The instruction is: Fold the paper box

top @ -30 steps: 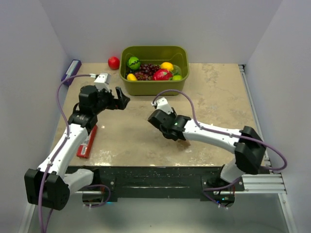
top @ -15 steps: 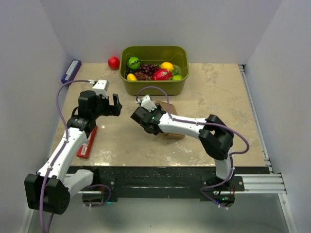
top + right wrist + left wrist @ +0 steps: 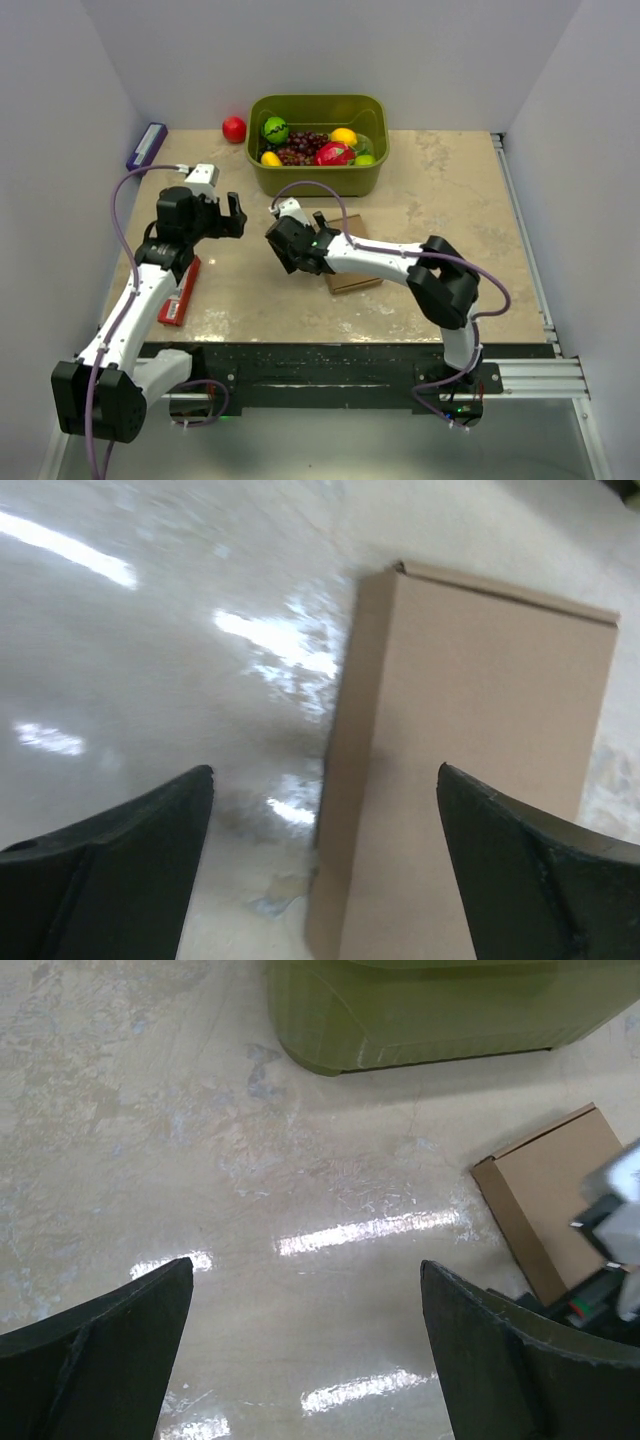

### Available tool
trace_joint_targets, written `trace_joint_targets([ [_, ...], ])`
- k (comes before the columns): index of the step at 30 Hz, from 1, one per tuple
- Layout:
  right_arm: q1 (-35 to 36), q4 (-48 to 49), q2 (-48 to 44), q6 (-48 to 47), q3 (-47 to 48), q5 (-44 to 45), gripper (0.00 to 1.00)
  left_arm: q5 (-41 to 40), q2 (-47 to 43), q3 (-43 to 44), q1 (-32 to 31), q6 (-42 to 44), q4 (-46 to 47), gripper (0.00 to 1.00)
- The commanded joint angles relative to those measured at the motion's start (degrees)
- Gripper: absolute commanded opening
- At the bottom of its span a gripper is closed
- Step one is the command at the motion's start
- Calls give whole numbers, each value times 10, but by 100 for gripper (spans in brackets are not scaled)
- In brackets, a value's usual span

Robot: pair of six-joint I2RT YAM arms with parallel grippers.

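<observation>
Right gripper [image 3: 322,770] gaping, empty, over edge of plain brown cardboard box [image 3: 470,760]; left gripper [image 3: 305,1263] gaping, left of it. Square your jaws to that edge first.

A robotics lab test cell was suggested: a stone-patterned table [image 3: 450,220] was boxed in by plain white panels [image 3: 330,50], a left arm [image 3: 140,300] and a right arm [image 3: 375,257] were bolted at its near edge, and aluminium framing [image 3: 540,375] was left exposed.
</observation>
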Motion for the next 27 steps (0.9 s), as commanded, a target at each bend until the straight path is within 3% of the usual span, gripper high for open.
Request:
trace_joint_targets([
  [1,-8,117,-111,-22,-39,-104,99,17,-28,-8,15,1,30,100],
  [4,-39,149,-140,-27,-61,-169,99,25,-43,-16,22,0,45,100],
  [8,-83,235,-241,-40,-151,-187,99,36,-57,-23,23,-2,60,99],
  [12,-184,302,-328,-23,-235,-251,99,33,-78,-33,23,-2,77,100],
  [21,-363,312,-495,-10,-352,-301,99,27,-124,-51,23,-11,116,100],
  [27,-406,291,-570,-22,-369,-311,99,20,-142,-60,23,-13,127,99],
])
